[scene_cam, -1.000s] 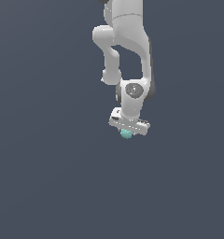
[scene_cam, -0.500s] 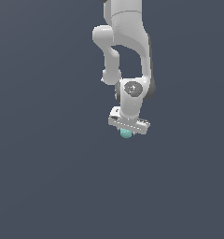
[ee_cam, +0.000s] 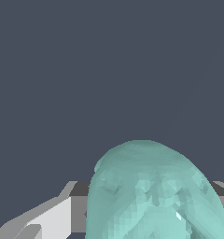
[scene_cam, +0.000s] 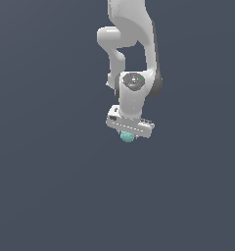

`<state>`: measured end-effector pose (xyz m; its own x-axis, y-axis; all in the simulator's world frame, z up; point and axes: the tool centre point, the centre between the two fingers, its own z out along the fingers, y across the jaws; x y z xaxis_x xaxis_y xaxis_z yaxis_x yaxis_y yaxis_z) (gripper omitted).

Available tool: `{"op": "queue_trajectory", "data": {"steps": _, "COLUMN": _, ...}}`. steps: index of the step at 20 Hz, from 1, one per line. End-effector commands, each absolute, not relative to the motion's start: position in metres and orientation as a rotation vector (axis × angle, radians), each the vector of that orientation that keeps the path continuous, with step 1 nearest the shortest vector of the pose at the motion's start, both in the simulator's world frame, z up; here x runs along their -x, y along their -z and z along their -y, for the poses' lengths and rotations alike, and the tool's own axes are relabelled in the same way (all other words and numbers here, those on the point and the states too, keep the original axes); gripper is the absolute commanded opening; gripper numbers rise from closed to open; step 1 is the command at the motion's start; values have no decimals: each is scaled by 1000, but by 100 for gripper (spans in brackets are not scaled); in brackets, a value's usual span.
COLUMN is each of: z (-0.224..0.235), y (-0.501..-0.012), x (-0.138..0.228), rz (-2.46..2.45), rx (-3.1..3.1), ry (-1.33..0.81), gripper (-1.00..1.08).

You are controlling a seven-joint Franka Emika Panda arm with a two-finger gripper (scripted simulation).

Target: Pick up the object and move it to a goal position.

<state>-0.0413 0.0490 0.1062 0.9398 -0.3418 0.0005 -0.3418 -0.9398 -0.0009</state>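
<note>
The object (scene_cam: 127, 137) is a small teal bumpy lump. In the exterior view it peeks out just below the white gripper (scene_cam: 129, 133), which hangs from the white arm (scene_cam: 134, 93). In the wrist view the teal lump (ee_cam: 153, 191) fills the near part of the picture, sitting between the gripper's white-grey fingers (ee_cam: 53, 217). The gripper is shut on the object. Most of the lump is hidden by the gripper body in the exterior view.
A plain dark grey-blue surface (scene_cam: 51, 186) lies all around the arm. No other objects or markers show in either view.
The arm and gripper have shifted very slightly, with the teal object still held; otherwise nothing visibly differs.
</note>
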Motion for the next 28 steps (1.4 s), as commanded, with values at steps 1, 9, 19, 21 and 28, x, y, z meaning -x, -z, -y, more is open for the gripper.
{"op": "queue_trajectory", "data": {"steps": 1, "z": -38, "y": -128, "x": 35, "rz": -546, "rx": 3093, "ry": 2, "gripper": -100}}
{"op": "queue_trajectory", "data": {"steps": 9, "z": 1, "y": -207, "x": 10, "rz": -546, "rx": 3093, "ry": 2, "gripper": -100}}
{"op": "queue_trajectory", "data": {"steps": 19, "z": 48, "y": -299, "x": -21, "rz": -545, "rx": 3093, "ry": 1, "gripper": -100}}
{"op": "queue_trajectory", "data": {"steps": 21, "z": 56, "y": -314, "x": -26, "rz": -545, "rx": 3093, "ry": 1, "gripper": -100}}
{"op": "queue_trajectory", "data": {"steps": 28, "z": 79, "y": -361, "x": -43, "rz": -545, "rx": 3093, "ry": 1, "gripper": -100}}
